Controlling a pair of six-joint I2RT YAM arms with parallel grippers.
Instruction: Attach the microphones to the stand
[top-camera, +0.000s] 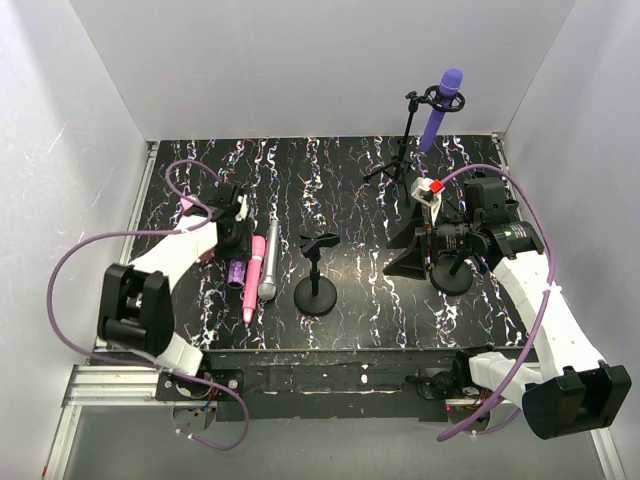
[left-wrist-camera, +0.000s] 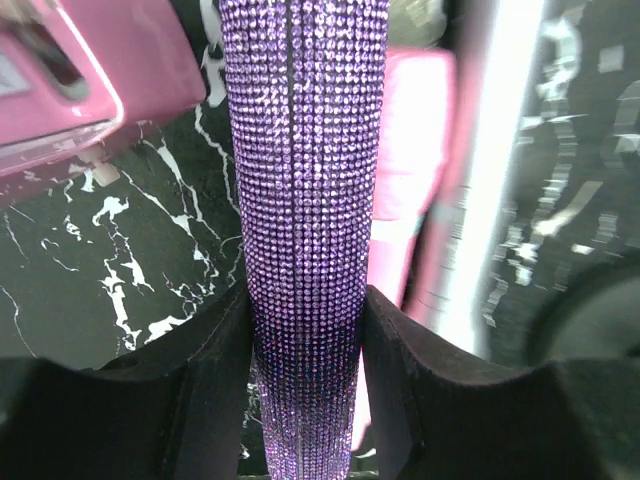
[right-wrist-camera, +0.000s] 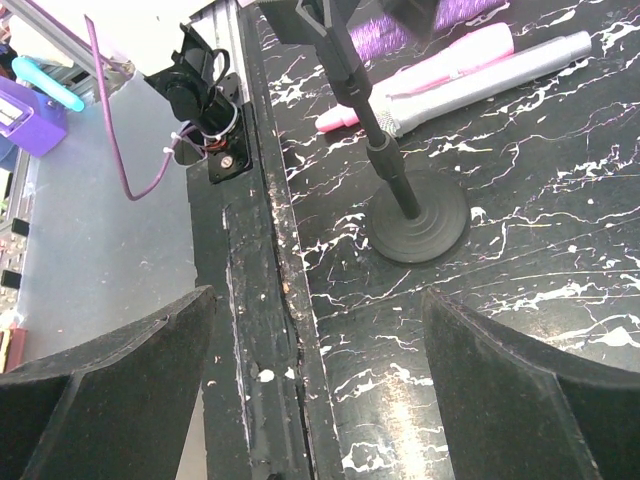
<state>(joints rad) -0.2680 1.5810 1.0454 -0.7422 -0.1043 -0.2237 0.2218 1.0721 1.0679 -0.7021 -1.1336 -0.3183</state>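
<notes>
Got my left claw (left-wrist-camera: 305, 340) clamped on the glittery microphone (left-wrist-camera: 305, 180) on the table (left-wrist-camera: 120, 260), right claw (right-wrist-camera: 315, 320) wide open.

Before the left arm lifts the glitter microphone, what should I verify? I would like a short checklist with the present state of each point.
1. Left fingers touch both sides of the glitter microphone: ok.
2. Pink microphone free of that grip: cannot tell, it lies very close.
3. Small stand clip empty: ok.
4. Right fingers open and empty: ok.
5. Purple microphone sits in the tall stand: ok.
</notes>
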